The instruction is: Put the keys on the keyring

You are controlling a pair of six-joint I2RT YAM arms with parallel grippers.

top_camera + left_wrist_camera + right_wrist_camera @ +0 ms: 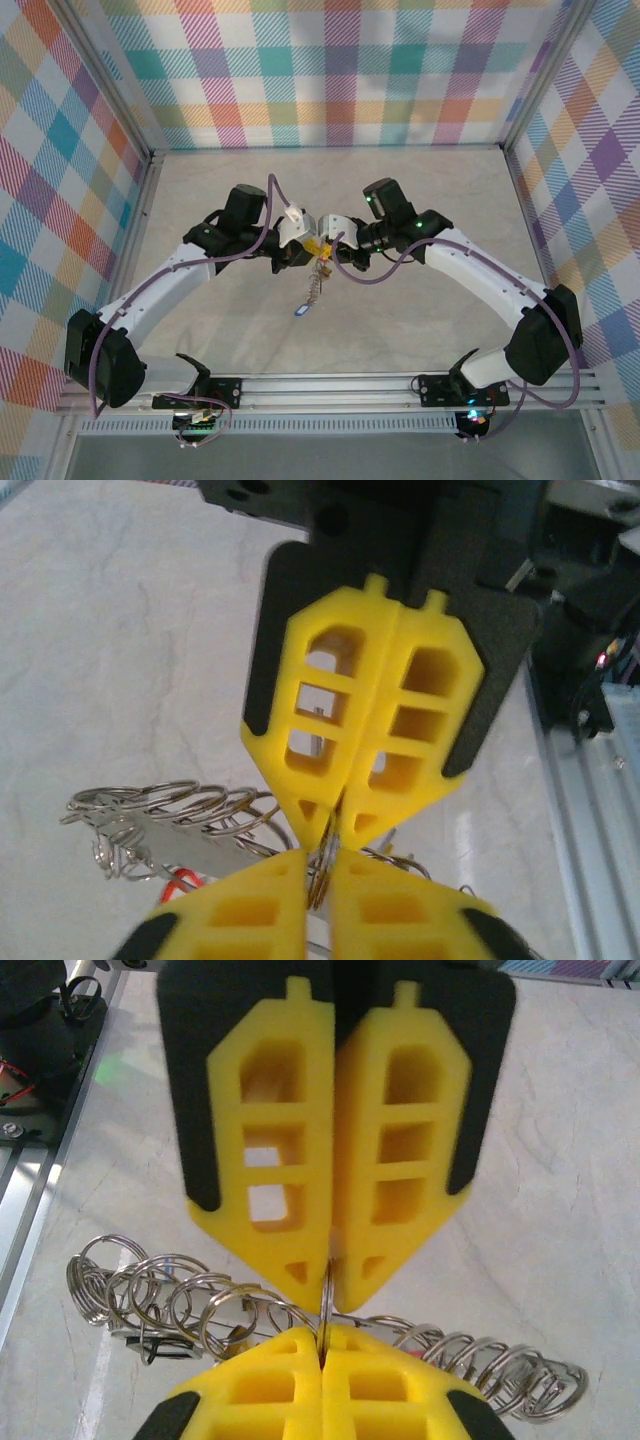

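Both grippers meet tip to tip above the middle of the table. The left gripper (305, 251) (320, 885) is closing on the thin grey keyring (326, 852), which I see edge-on between its yellow fingers. From the opposite side, the right gripper (337, 245) (322, 1348) is shut on the same keyring (326, 1298). Several small metal rings (160, 1295) (170, 802) are strung out to either side of the grip. The keys (319, 281) hang in a bunch below the grippers, with a blue tag (301, 310) lowest. A red tag (176, 882) peeks out behind the left fingers.
The pale marbled tabletop (420, 190) is ringed by plaid walls (330, 70). An aluminium rail (330, 385) with the arm bases runs along the near edge. The bunch hangs over the table's centre.
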